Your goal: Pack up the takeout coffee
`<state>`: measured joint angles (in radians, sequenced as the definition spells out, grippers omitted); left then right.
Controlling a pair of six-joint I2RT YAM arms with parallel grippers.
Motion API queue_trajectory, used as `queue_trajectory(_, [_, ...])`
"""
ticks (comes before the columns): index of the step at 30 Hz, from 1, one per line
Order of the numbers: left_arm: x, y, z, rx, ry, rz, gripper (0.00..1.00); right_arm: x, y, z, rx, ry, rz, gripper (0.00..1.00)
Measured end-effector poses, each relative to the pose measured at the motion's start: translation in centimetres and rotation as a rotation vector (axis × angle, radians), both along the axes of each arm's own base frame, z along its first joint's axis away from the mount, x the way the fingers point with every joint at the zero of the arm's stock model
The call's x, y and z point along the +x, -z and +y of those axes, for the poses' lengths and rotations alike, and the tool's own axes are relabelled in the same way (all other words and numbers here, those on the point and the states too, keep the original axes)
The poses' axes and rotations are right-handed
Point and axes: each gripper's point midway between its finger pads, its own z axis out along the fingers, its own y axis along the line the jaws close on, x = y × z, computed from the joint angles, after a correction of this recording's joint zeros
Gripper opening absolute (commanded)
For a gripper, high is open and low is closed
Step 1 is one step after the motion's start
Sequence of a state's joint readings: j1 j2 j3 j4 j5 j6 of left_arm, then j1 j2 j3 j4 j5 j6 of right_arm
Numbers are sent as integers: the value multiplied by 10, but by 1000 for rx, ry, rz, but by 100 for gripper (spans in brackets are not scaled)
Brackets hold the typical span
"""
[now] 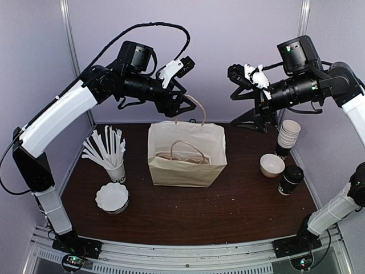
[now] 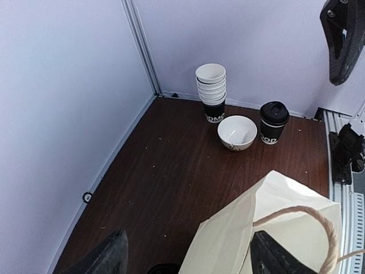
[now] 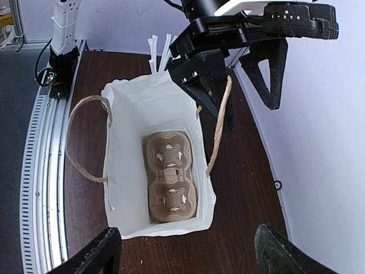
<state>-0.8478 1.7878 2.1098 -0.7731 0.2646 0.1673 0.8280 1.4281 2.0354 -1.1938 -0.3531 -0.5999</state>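
While the dark wooden counter is carrying everything, the two arms are reaching in over its far half from either side. The left gripper is hovering above the back edge of the paper bag with its fingers spread wide and holding nothing. One rope handle of the bag is standing up right beside those fingers; whether it is touching them I cannot tell. The right gripper is hanging in the air to the right of the bag and well above it. Its fingers are likewise spread apart and pinching nothing.

The bag is standing upright in the middle of the counter with its mouth open, and its other handle is drooping over the near side. A brown cardboard cup carrier is lying flat on the bottom of the bag, its wells empty.

Left of the bag, a white cup is holding a fan of wrapped straws, and a fluted white dish is sitting just in front of it. On the right, a stack of lidless cups is standing near the back, with a white bowl just in front.

The takeout coffee is standing upright on the counter's right side, lid on, just beside the bowl. It is outside the bag and well apart from both grippers.
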Motion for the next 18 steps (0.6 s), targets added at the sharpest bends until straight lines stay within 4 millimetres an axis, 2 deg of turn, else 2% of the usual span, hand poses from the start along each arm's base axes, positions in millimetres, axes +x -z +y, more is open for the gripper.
queue_trajectory(3, [1,3,1,2,-6,-2,76,-1,9,2,-11,-13,24,83])
queue_trajectory(7, [7,29,-2,51,-20,30,69,-1,36,12,-52,-47,96,81])
queue_trajectory(10, [9,42,-4,75,-18,48,68,-2,52,18,-76,-71,144,80])
queue_trajectory(14, [8,43,-6,71,-3,55,69,-4,61,22,-84,-81,179,76])
queue_trajectory(18, [6,36,-7,56,5,49,70,3,59,24,-64,-43,178,74])
